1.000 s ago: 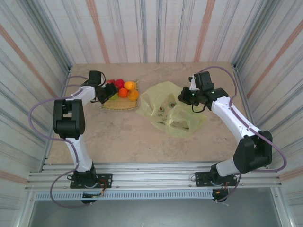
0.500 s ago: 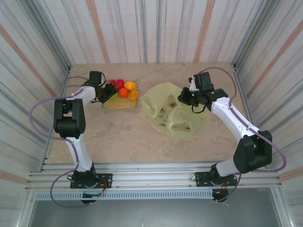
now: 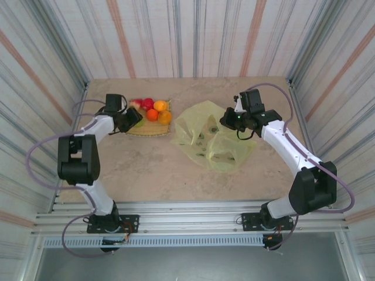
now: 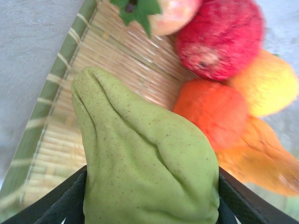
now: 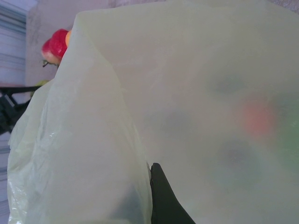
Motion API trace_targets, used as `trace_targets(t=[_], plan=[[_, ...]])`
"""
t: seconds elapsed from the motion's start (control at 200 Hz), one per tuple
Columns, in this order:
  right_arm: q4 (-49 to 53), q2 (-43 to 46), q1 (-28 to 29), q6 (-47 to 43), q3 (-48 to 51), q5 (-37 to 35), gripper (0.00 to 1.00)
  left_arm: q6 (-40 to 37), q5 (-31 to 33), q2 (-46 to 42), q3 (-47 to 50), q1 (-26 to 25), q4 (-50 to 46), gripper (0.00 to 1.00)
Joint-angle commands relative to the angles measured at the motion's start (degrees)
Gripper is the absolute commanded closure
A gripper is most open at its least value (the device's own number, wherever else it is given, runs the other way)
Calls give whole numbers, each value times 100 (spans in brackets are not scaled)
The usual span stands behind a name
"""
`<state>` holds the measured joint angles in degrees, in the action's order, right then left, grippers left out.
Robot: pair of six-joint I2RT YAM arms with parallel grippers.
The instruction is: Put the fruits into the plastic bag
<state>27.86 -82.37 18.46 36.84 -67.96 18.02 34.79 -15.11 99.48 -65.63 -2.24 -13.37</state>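
Observation:
A green speckled fruit (image 4: 145, 158) sits between the dark jaws of my left gripper (image 4: 149, 198), touching both; the gripper is shut on it, low over the woven mat (image 4: 117, 60). Beyond it lie a red fruit (image 4: 219, 39), an orange fruit (image 4: 212, 109) and a yellow-orange one (image 4: 268, 86). From above, my left gripper (image 3: 132, 116) is at the mat's left side, next to the fruit pile (image 3: 155, 110). The pale yellow-green plastic bag (image 3: 211, 137) lies crumpled at centre right. My right gripper (image 3: 229, 120) is shut on the bag's upper right edge, the film (image 5: 196, 93) pressed against its dark finger (image 5: 163, 200).
The woven mat (image 3: 146, 130) lies at the back left of the table. Corrugated walls (image 3: 64, 88) close in the left, back and right. Bare tabletop (image 3: 152, 170) stretches between the mat, the bag and the arm bases.
My left arm's elbow has swung out to the left and its jaws have closed in round the green fruit. The right arm and the bag have stayed put.

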Motion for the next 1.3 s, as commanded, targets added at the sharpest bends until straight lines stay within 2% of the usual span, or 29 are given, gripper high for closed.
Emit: trace_targets(t=[0.0,0.095,0.18,0.356,0.486,0.596,0.686,0.852,1.047,1.172,1.298], plan=[[-157,212,-16,258,98,52,100,10,-247,-1027,550,-58,15,39],[-257,241,-44,394,116,81,100,-117,-445,-1932,1039,-347,-243,38],[-321,243,-68,492,148,77,100,-271,-320,-2833,1386,-822,-609,38],[-447,151,-148,648,173,169,100,-270,2,-4214,1758,-2217,-985,40],[-431,51,-167,691,88,251,100,-287,187,-4431,1803,-3486,-620,40],[-429,-17,-168,704,23,355,100,-446,302,-3910,1555,-4298,-215,40],[-451,-59,-169,768,-2,505,100,-665,422,-3194,1102,-4599,-210,40],[-517,-60,-167,850,64,777,100,-900,351,-2071,584,-4635,444,40],[-700,-30,-261,1062,159,1018,100,-1088,283,-704,-132,-4762,713,39],[-885,-45,-368,1232,239,1228,100,-963,557,-178,-322,-4820,1032,38],[-852,-66,-402,1197,262,1247,100,-851,1258,251,-651,-4808,1081,35]])
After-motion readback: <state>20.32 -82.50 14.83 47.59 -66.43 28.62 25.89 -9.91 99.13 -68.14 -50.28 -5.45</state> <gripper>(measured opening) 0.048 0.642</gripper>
